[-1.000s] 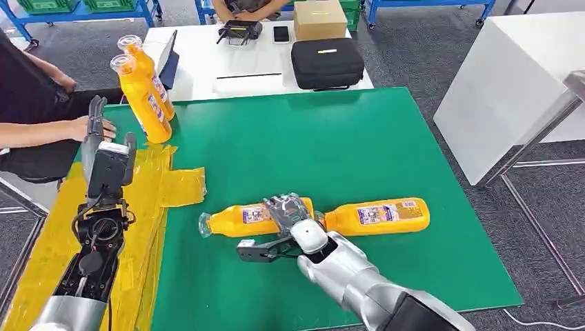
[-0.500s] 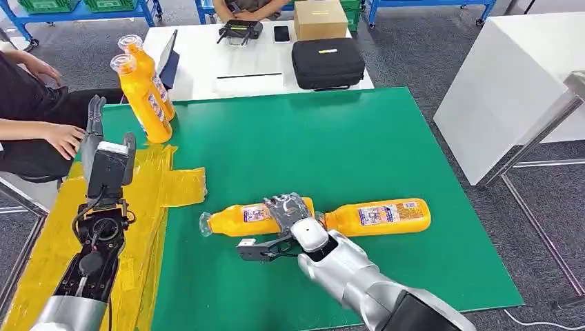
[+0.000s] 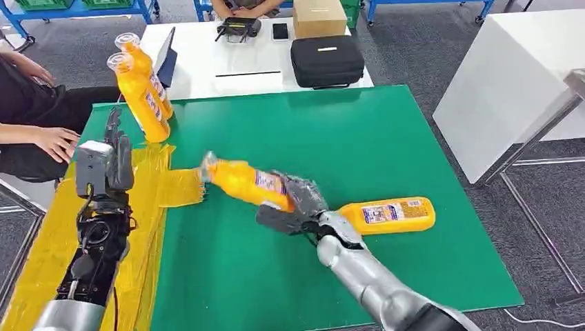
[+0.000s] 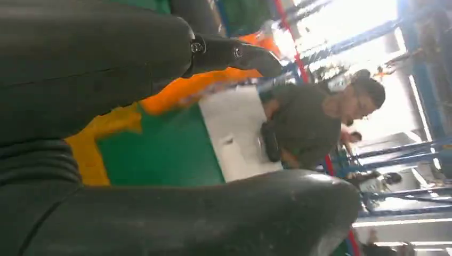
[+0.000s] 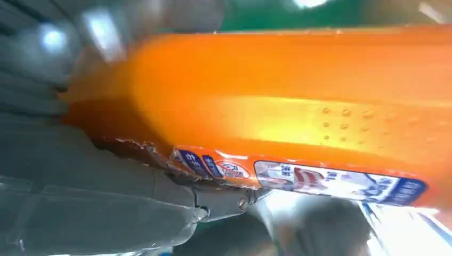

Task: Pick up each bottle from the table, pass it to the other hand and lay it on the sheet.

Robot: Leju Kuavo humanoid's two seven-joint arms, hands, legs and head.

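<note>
The robot's right hand [image 3: 295, 204] grips an orange bottle [image 3: 243, 181] by its lower body and holds it clear of the green table [image 3: 386, 131], the bottle tilted with its clear cap aimed toward the yellow sheet [image 3: 148, 200] on the table's left side. The left hand [image 3: 110, 155] waits upright over that sheet, fingers spread and holding nothing. A second orange bottle [image 3: 390, 214] lies on its side just beside the right wrist, and two more bottles [image 3: 141, 89] stand together at the far left corner, near a seated person's hand [image 3: 56, 143]. The risk from here appears to lie in the handover: the right hand holds the bottle near its base, so the long capped end may sag or twist as it crosses to the left hand, and a mistimed release could drop it onto the green surface short of the sheet. The right forearm, swinging, might also nudge the lying bottle and roll it.
</note>
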